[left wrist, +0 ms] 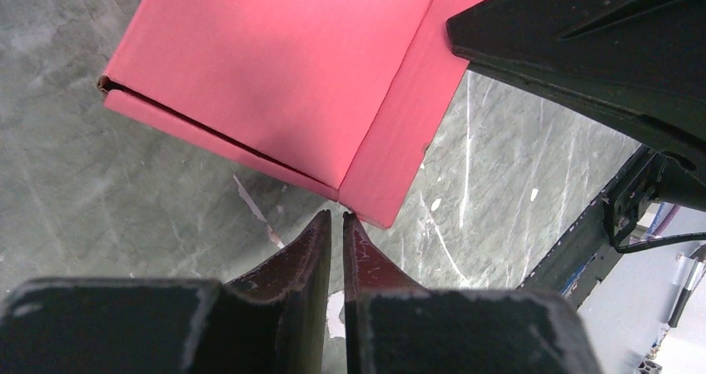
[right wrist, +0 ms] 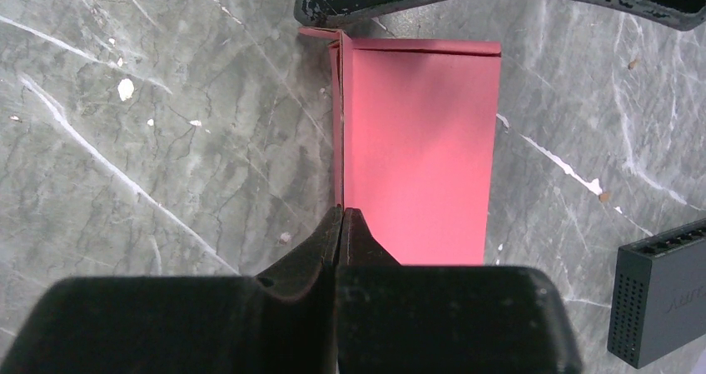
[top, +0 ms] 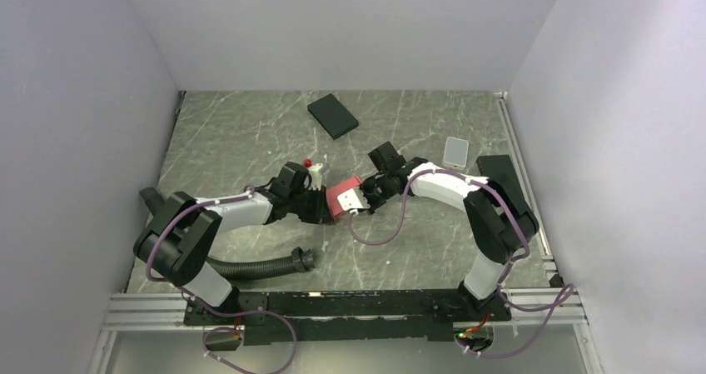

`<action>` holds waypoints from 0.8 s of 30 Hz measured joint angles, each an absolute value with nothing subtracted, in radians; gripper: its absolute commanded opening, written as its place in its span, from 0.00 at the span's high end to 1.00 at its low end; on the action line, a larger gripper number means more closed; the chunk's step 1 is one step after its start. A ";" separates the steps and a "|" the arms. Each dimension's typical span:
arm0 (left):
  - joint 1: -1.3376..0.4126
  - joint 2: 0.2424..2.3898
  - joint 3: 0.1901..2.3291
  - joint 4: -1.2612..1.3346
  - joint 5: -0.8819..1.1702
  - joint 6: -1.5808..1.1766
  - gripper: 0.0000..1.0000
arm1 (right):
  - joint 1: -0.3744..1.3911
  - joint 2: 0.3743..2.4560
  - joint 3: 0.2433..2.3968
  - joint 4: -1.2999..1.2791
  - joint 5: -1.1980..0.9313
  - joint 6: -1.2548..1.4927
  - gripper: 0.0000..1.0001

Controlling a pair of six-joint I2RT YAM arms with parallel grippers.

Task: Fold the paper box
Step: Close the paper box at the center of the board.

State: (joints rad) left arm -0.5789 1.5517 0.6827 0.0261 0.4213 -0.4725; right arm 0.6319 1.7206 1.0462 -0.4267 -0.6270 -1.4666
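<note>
While the paper box [top: 342,197] is at mid-desk [top: 250,141] between the two arms, already closed up into a flat pinkish-red packet, the step in hand looks to be tucking in a last flap. The right gripper [right wrist: 341,213] is clamped, jaws together, on a thin upright flap that runs along the box's edge straight into its fingertips. The left gripper [left wrist: 337,216] has only a slit between its jaws, and its tips are at the box's near corner, where a side strip folds off the main panel (whether it pinches any cardboard there, I cannot tell). A dark seam along one long edge suggests the lid is not fully seated. I judge the next move calls for the right gripper to fold its flap inward while the left steadies the corner. It should be done gently, since thin card creases easily.
</note>
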 measured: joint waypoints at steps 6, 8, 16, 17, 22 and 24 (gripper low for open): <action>-0.577 1.555 0.685 0.026 0.421 -0.472 0.85 | 0.632 1.721 1.046 -0.429 -0.627 -1.475 1.00; -0.575 1.555 0.685 0.026 0.422 -0.469 0.85 | 0.633 1.721 1.046 -0.429 -0.626 -1.476 1.00; -0.572 1.555 0.685 0.025 0.422 -0.465 0.85 | 0.634 1.721 1.046 -0.433 -0.622 -1.489 0.99; -0.572 1.555 0.685 0.025 0.422 -0.465 0.85 | 0.635 1.722 1.046 -0.433 -0.620 -1.491 0.99; -0.570 1.555 0.685 0.025 0.422 -0.465 0.85 | 0.636 1.724 1.046 -0.436 -0.618 -1.500 0.98; -0.571 1.555 0.685 0.025 0.422 -0.465 0.85 | 0.637 1.724 1.046 -0.436 -0.617 -1.501 0.98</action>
